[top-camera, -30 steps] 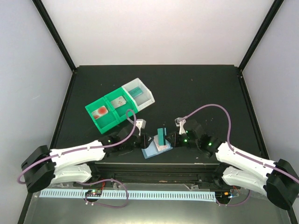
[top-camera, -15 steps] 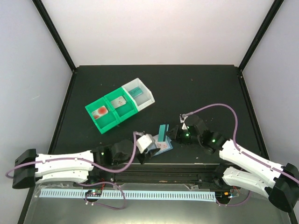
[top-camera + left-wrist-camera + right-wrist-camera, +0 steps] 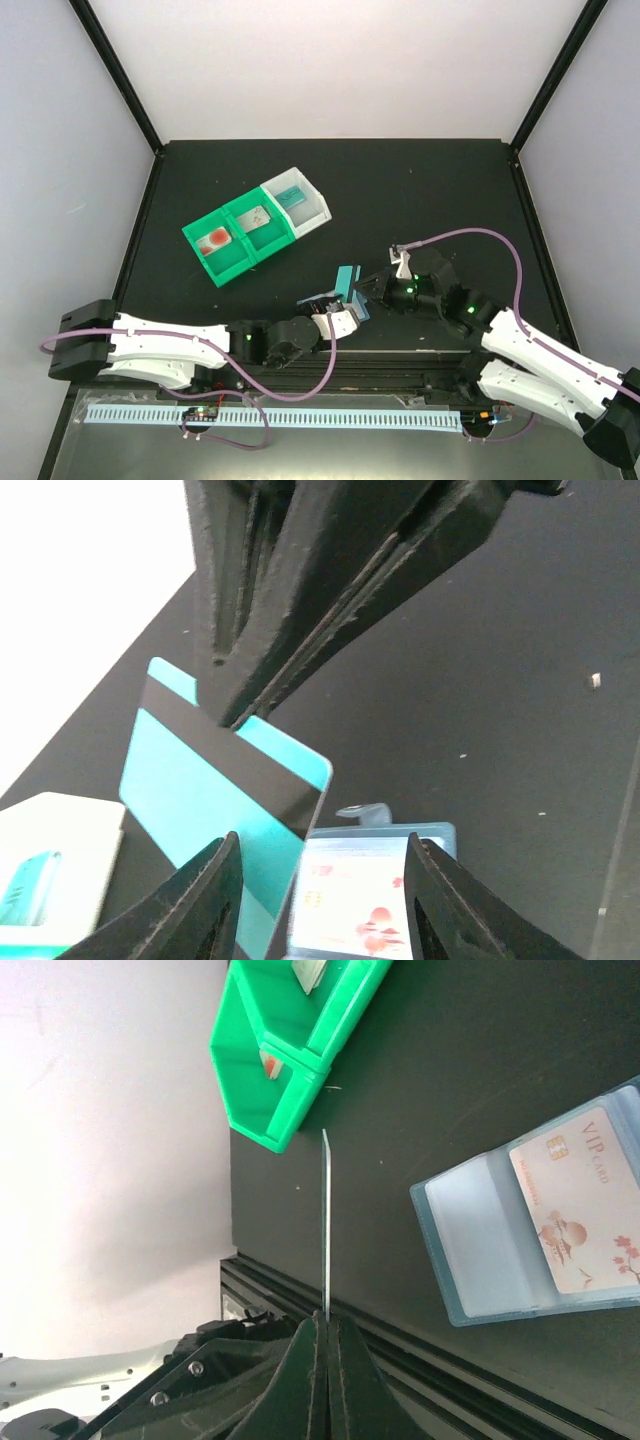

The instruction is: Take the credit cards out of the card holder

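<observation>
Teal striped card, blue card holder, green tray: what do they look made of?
Teal flat card with a black stripe: rigid plastic, smooth semi-gloss; edge-on in the right wrist view it reads as a thin straight line. Pale blue folding card holder: likely soft vinyl, translucent; the printed card shows through its sleeve. Green compartment tray: probably moulded hard plastic; uniform colour, thin straight walls.

Left arm [image 3: 160, 345] lies low across the lower left of the frame; left tool [image 3: 322, 303] at lower centre, fingers apart; right arm [image 3: 520, 340] reaches in from lower right; right tool [image 3: 362, 290] pinched tight on a teal card [image 3: 346, 279].
</observation>
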Controlling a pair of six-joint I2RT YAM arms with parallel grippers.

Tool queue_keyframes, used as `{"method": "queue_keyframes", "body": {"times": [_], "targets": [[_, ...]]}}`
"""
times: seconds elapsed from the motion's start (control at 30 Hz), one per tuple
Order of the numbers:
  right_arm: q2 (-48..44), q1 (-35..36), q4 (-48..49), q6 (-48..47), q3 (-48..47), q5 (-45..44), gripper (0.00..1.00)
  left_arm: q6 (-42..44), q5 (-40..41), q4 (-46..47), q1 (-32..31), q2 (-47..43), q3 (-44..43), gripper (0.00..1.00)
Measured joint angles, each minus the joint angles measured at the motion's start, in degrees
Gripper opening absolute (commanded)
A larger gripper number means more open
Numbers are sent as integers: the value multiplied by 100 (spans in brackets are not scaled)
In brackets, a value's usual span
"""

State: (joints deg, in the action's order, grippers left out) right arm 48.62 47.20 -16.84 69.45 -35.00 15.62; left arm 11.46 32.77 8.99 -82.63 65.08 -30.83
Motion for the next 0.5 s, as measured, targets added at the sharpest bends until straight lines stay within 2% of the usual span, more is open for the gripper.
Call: {"method": "queue_keyframes", "body": {"times": [0.23,0.43,0.5], "targets": [[-98,0,251,162,229,149,1,407,671,361,-92,142,-2,27],[-98,-9,398,267,372,142,1,638,1071,730,-229,616,-2,5],[-98,-15,393,271,382,129,1,684,1163,811,-264,710,-2,2]]}}
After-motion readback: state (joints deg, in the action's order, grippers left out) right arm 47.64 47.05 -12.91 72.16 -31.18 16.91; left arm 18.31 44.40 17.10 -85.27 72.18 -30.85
